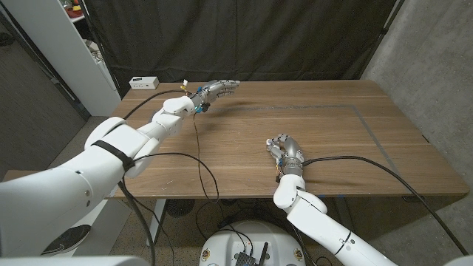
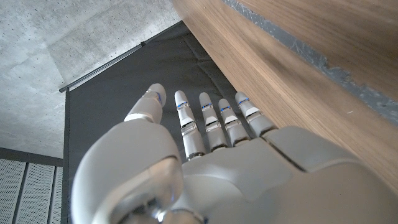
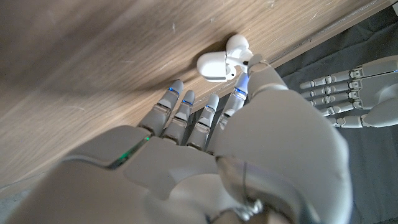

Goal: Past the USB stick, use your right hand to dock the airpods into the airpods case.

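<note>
The right hand (image 1: 285,151) stood near the table's (image 1: 355,155) front edge, fingers (image 3: 180,109) partly curled in a pinch. Between its thumb and index fingertips was the white airpods case (image 3: 214,65), with a white earbud (image 3: 237,45) touching it. The left hand (image 1: 216,91) hovered at the far edge, fingers straight and apart, empty. Bare wood stretched wide between the hands and toward the right edge.

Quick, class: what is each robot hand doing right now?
Left hand: open, fingers extended, holding nothing.
Right hand: partly closed, holding the airpods case at its fingertips.
</note>
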Robot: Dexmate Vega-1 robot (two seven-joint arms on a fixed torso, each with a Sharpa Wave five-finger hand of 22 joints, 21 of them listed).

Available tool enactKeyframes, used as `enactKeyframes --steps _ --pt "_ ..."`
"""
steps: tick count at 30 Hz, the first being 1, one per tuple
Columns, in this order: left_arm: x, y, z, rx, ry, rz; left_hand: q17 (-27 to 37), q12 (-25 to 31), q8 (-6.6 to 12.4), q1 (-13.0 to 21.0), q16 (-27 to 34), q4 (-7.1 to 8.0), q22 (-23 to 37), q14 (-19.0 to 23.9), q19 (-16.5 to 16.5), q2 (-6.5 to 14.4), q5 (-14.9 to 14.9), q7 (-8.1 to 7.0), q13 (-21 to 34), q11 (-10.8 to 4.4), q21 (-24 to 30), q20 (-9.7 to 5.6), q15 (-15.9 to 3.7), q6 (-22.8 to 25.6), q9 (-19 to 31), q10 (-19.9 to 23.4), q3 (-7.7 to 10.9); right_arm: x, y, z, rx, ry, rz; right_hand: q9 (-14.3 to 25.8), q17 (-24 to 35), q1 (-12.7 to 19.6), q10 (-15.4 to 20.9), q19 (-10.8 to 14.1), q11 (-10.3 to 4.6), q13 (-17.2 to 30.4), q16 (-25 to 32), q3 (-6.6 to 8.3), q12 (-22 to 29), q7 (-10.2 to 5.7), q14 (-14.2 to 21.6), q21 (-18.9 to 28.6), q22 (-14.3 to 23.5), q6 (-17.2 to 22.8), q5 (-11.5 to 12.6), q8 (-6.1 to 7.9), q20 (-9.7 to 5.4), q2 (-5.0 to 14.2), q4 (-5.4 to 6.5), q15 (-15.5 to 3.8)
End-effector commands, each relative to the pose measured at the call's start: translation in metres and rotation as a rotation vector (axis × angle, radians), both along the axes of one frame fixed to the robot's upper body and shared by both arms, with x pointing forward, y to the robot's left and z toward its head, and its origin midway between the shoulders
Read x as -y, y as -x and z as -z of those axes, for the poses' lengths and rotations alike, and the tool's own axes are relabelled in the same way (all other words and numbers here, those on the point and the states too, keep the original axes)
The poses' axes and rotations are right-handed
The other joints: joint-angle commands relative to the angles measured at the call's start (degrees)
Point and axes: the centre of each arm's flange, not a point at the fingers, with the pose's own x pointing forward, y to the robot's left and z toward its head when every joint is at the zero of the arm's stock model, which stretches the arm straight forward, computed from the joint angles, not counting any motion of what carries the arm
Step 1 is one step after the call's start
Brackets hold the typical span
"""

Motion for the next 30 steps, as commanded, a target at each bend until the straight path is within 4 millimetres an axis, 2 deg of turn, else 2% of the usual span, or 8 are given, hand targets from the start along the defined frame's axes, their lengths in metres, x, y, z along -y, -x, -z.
enactKeyframes --steps 1,7,13,15,30 --pt "0.0049 -0.0026 -0.0018 -0.019 -0.006 -0.011 0.1 0.1 0.2 0.1 -0.1 -0.14 0.3 -0.1 0.2 0.0 0.1 0.27 0.1 0.21 0.2 0.23 -2.65 -0.1 0.1 -0.1 -0.12 0.0031 0.0012 0.004 -0.005 -0.028 0.015 0.1 0.2 0.2 0.2 0.3 -0.04 -0.1 -0.1 0.33 -0.3 -0.38 0.5 0.0 0.2 -0.1 0.4 -0.46 0.46 0.17 -0.24 -8.25" --pt "0.0053 -0.0034 -0.0021 -0.024 -0.006 -0.016 0.1 0.1 0.2 0.1 -0.1 -0.14 0.3 -0.1 0.2 0.0 0.1 0.25 0.1 0.13 0.2 0.27 -2.56 -0.1 0.1 -0.1 -0.14 0.0032 0.0005 0.0056 -0.009 -0.038 0.015 0.0 0.0 1.3 0.4 0.5 0.56 -0.1 -0.1 0.56 -0.3 0.04 0.6 0.1 0.2 0.2 0.4 -0.5 0.24 -0.1 -1.05 -8.45" --pt "0.0042 -0.0043 -0.0024 -0.031 -0.008 -0.023 0.1 0.1 0.18 0.1 -0.1 -0.14 0.3 -0.2 0.1 0.0 0.1 0.27 0.1 0.25 0.2 0.3 -2.52 -0.1 0.1 -0.1 -0.15 0.0023 0.0002 0.0068 -0.016 -0.038 0.012 -0.1 -0.2 1.7 0.4 0.7 0.97 -0.1 -0.4 0.66 -0.4 0.25 0.7 0.1 0.2 0.9 0.5 -0.29 0.21 -0.53 -1.37 -8.47" --pt "0.0039 -0.005 -0.0028 -0.036 -0.009 -0.028 0.1 0.1 0.2 0.1 -0.1 -0.14 0.3 -0.2 0.2 0.0 0.1 0.23 0.1 0.24 0.2 0.29 -2.52 -0.1 0.1 -0.1 -0.15 0.0019 0.0 0.0072 -0.019 -0.04 0.014 0.1 -0.2 1.7 0.3 0.7 1.36 -0.1 -0.4 0.69 -0.5 0.37 0.7 0.1 0.2 0.9 0.5 -0.19 0.21 -0.68 -1.41 -8.48" --pt "0.0045 -0.0103 -0.0046 -0.077 -0.008 -0.063 0.1 0.1 0.19 0.0 -0.1 -0.1 0.3 -0.2 0.2 0.0 0.1 0.27 0.1 0.06 0.3 0.61 -2.21 -0.1 0.1 -0.1 -0.2 0.0002 0.0009 0.0069 -0.003 -0.042 0.019 1.1 -0.3 1.8 0.3 1.0 1.47 0.0 -0.7 0.84 -0.7 0.99 0.9 0.1 0.2 1.2 0.7 0.7 0.1 -1.38 -1.38 -8.48"
